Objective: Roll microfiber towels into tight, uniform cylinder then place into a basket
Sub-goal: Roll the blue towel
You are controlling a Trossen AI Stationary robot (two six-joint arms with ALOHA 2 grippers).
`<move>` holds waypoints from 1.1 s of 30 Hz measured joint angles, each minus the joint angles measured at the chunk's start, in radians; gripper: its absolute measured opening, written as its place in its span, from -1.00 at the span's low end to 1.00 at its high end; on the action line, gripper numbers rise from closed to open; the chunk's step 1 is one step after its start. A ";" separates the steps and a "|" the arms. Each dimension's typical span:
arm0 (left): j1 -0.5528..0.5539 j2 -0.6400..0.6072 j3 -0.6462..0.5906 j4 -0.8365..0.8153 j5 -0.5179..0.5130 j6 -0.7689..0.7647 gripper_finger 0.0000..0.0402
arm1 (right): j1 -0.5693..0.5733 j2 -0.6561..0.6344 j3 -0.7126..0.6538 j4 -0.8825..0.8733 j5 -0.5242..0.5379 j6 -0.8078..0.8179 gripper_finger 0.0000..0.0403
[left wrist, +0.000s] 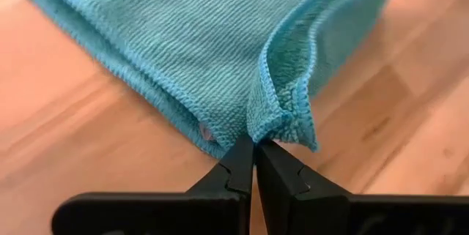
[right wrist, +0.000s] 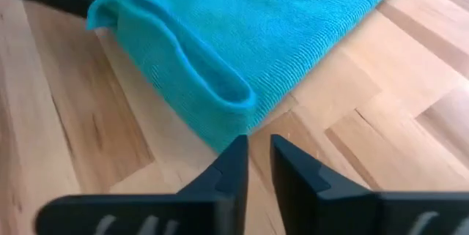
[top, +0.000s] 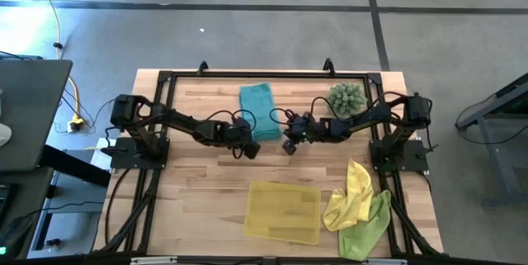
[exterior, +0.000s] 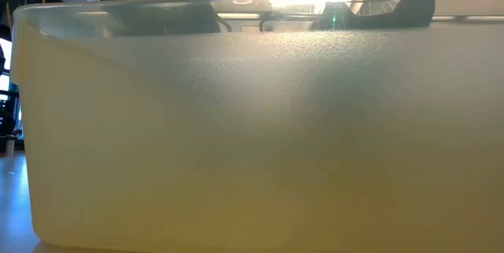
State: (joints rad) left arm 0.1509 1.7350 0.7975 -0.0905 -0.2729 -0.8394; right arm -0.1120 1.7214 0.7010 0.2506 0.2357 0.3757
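Grey concrete floor surrounds the wooden worktop [top: 206, 174], which sits inside a black frame. From the left, the left arm reaches toward the middle, and its left claw [left wrist: 253, 147] is pinched closed on the near edge of the teal towel [top: 258, 111], lifting a small fold of the cloth off the wood. That towel lies at the far middle of the worktop. Just right of it, the right claw [right wrist: 259, 147] hovers by the towel's near right corner with its fingers a narrow gap apart and nothing between them. Behind the right arm, at the far right, stands a spiky green plant [top: 347, 97]. Near the front edge sits the yellow basket [top: 285, 212], and immediately right of it the yellow towel [top: 353, 196] lies crumpled, overlapping the lime green towel [top: 368, 230].
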 joint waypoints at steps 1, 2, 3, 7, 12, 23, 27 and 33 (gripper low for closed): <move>0.000 0.007 0.000 -0.003 0.000 -0.005 -0.97 | 0.000 0.000 0.000 -0.003 -0.001 -0.017 -0.69; 0.001 0.010 0.001 -0.006 -0.002 -0.014 -0.97 | 0.000 0.000 0.000 -0.002 -0.001 -0.036 -0.65; 0.001 0.008 0.001 -0.014 -0.003 -0.018 -0.97 | 0.000 -0.003 0.000 -0.002 -0.008 -0.053 -0.62; 0.005 0.021 0.003 -0.007 -0.010 -0.020 -0.97 | 0.003 -0.030 -0.001 0.033 -0.125 -0.122 -0.57; 0.013 0.022 0.003 -0.006 -0.004 -0.007 -0.97 | 0.024 -0.005 0.000 0.154 -0.105 -0.194 -0.62; 0.013 0.025 0.002 0.008 -0.011 0.005 -0.97 | -0.008 0.098 0.000 0.225 -0.079 -0.201 -0.73; 0.013 0.026 0.001 0.013 -0.011 0.005 -0.97 | -0.024 0.126 0.000 0.243 -0.079 -0.201 -0.73; 0.013 0.026 0.001 0.012 -0.011 0.030 -0.97 | -0.032 0.150 0.000 0.246 -0.078 -0.201 -0.73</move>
State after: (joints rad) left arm 0.1638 1.7611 0.7986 -0.0784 -0.2836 -0.8092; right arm -0.1444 1.8713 0.7010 0.4969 0.1574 0.1745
